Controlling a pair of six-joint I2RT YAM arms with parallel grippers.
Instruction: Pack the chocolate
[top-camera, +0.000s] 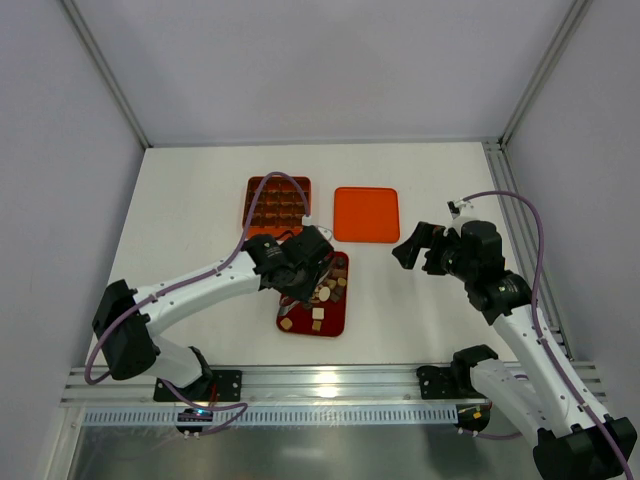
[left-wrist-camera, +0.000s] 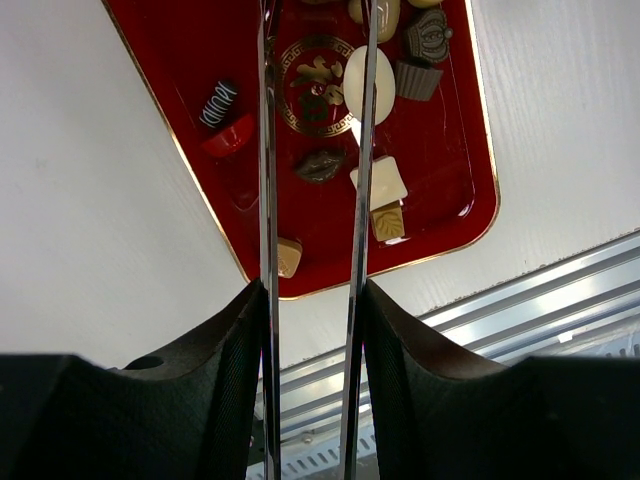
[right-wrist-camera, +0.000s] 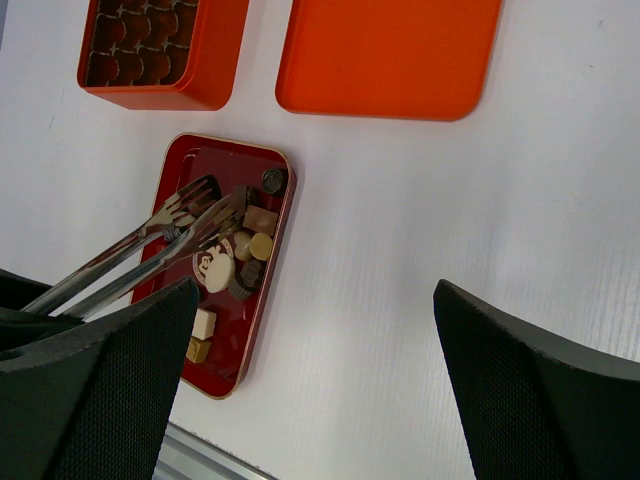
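Small chocolates (top-camera: 322, 294), dark brown, tan and cream, lie loose in a dark red tray (top-camera: 298, 326). My left gripper (top-camera: 300, 270) is shut on metal tongs (left-wrist-camera: 266, 150), whose two blades reach out over the tray (left-wrist-camera: 440, 150). In the left wrist view a cream oval piece (left-wrist-camera: 368, 84) and a cream square piece (left-wrist-camera: 380, 182) lie by the right blade. The forked tong tips (right-wrist-camera: 195, 195) hover over the tray's far half; I cannot tell if they hold anything. My right gripper (top-camera: 410, 250) is open and empty, above bare table right of the tray.
An orange box with a grid of cells (top-camera: 277, 203) stands behind the tray. Its flat orange lid (top-camera: 366, 214) lies to its right. A metal rail (top-camera: 330, 385) runs along the near table edge. White walls enclose the table.
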